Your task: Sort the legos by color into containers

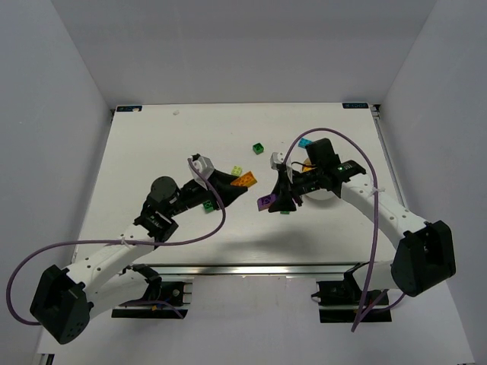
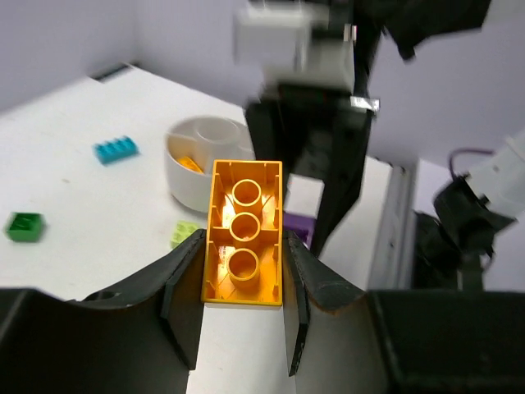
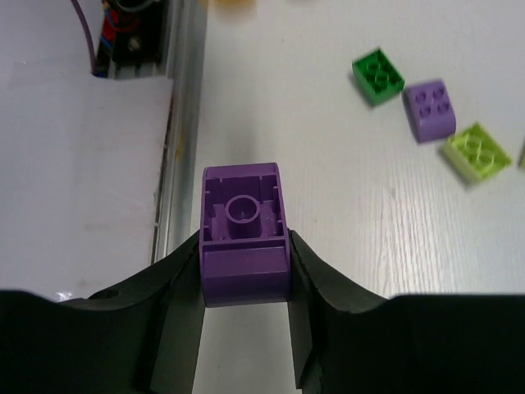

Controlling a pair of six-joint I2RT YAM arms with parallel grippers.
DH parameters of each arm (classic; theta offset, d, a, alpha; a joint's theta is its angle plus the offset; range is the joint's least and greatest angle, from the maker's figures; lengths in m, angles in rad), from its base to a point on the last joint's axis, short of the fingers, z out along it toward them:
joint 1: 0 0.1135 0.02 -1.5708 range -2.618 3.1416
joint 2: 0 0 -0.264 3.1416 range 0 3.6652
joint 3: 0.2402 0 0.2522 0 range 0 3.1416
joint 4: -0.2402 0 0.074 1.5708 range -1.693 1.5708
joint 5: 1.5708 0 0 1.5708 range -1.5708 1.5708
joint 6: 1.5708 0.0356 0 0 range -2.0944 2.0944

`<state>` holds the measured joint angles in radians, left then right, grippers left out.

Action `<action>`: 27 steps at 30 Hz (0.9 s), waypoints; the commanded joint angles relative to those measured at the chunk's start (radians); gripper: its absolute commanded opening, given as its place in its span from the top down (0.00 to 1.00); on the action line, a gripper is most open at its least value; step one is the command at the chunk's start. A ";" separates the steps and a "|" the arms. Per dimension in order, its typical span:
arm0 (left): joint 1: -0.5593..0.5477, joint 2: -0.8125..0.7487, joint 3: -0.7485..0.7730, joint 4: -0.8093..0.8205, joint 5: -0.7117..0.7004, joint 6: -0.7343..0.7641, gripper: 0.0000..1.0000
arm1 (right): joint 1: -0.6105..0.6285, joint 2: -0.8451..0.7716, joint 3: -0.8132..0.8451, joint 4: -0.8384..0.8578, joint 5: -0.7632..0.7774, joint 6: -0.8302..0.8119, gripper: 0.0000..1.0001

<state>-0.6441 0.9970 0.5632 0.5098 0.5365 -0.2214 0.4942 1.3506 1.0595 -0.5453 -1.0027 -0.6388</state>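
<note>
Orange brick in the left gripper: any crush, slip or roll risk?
Probably rigid: the orange brick shows straight edges while the left gripper clamps its long sides. Likely light, since its underside looks hollow with three tubes. Smooth glossy walls could let it slide in the fingers if bumped; flat faces suggest no rolling once dropped.
</note>
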 commanded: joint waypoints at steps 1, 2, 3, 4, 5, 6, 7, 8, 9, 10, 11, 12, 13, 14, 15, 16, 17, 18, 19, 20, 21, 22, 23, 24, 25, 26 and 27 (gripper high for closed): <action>0.017 -0.054 0.024 0.024 -0.102 0.027 1.00 | -0.016 -0.010 -0.030 -0.079 0.052 -0.061 1.00; 0.017 -0.055 0.027 0.016 -0.109 0.031 1.00 | -0.017 -0.010 -0.039 -0.085 0.053 -0.065 1.00; 0.017 -0.058 0.030 0.013 -0.116 0.036 1.00 | -0.019 -0.014 -0.042 -0.088 0.058 -0.071 1.00; 0.017 -0.063 0.040 0.004 -0.121 0.040 1.00 | -0.020 -0.019 -0.044 -0.088 0.067 -0.071 1.00; 0.017 -0.066 0.043 -0.014 -0.127 0.050 1.00 | -0.025 -0.031 -0.041 -0.091 0.078 -0.071 1.00; 0.017 -0.069 0.046 -0.027 -0.127 0.057 1.00 | -0.026 -0.037 -0.038 -0.091 0.090 -0.068 1.00; 0.017 -0.070 0.052 -0.057 -0.133 0.069 1.00 | -0.032 -0.045 -0.033 -0.088 0.136 -0.055 1.00; 0.017 -0.073 0.055 -0.074 -0.138 0.076 1.00 | -0.037 -0.056 -0.024 -0.082 0.162 -0.042 1.00; 0.017 -0.078 0.056 -0.092 -0.145 0.083 1.00 | -0.040 -0.076 -0.010 -0.064 0.195 -0.026 1.00; 0.017 -0.080 0.056 -0.134 -0.161 0.092 1.00 | -0.045 -0.087 -0.001 -0.055 0.269 0.008 1.00; 0.017 -0.084 0.056 -0.157 -0.168 0.097 1.00 | -0.048 -0.094 0.008 -0.048 0.300 0.019 1.00; 0.017 -0.095 0.053 -0.174 -0.179 0.102 1.00 | -0.046 -0.105 0.031 -0.042 0.335 0.030 1.00; 0.017 -0.101 0.052 -0.212 -0.209 0.099 1.00 | -0.048 -0.107 0.042 -0.033 0.420 0.059 1.00; 0.017 -0.106 0.053 -0.232 -0.223 0.096 1.00 | -0.049 -0.102 0.059 -0.033 0.462 0.076 1.00; 0.017 -0.115 0.056 -0.253 -0.236 0.099 1.00 | -0.051 -0.096 0.072 -0.036 0.510 0.088 1.00; 0.017 -0.118 0.061 -0.278 -0.245 0.109 1.00 | -0.051 -0.090 0.107 -0.042 0.617 0.097 1.00; 0.017 -0.120 0.069 -0.328 -0.262 0.117 1.00 | -0.054 -0.067 0.126 -0.048 0.660 0.102 1.00; 0.017 -0.121 0.085 -0.352 -0.267 0.126 1.00 | -0.055 -0.055 0.144 -0.057 0.702 0.105 1.00; 0.017 -0.121 0.093 -0.379 -0.268 0.148 1.00 | -0.057 -0.045 0.181 -0.067 0.775 0.103 1.00; 0.017 -0.121 0.099 -0.419 -0.277 0.157 1.00 | -0.063 -0.025 0.197 -0.086 0.801 0.100 1.00; 0.017 -0.124 0.102 -0.431 -0.277 0.166 1.00 | -0.060 -0.015 0.217 -0.099 0.829 0.097 1.00; 0.017 -0.133 0.101 -0.450 -0.280 0.178 1.00 | -0.063 -0.002 0.249 -0.111 0.875 0.096 1.00; 0.017 -0.138 0.098 -0.455 -0.283 0.183 1.00 | -0.066 0.017 0.266 -0.132 0.894 0.093 1.00; 0.017 -0.144 0.087 -0.456 -0.293 0.186 1.00 | -0.065 0.028 0.278 -0.142 0.912 0.085 1.00; 0.017 -0.150 0.086 -0.458 -0.294 0.195 1.00 | -0.068 0.039 0.289 -0.149 0.955 0.079 1.00; 0.006 -0.152 0.087 -0.468 -0.296 0.201 1.00 | -0.069 0.057 0.307 -0.163 0.972 0.074 1.00; 0.006 -0.150 0.095 -0.479 -0.294 0.206 1.00 | -0.066 0.064 0.312 -0.171 0.986 0.064 1.00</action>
<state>-0.6315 0.8726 0.6254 0.0891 0.2661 -0.0532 0.4313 1.3884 1.3178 -0.6605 -0.1513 -0.5602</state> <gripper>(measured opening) 0.467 0.438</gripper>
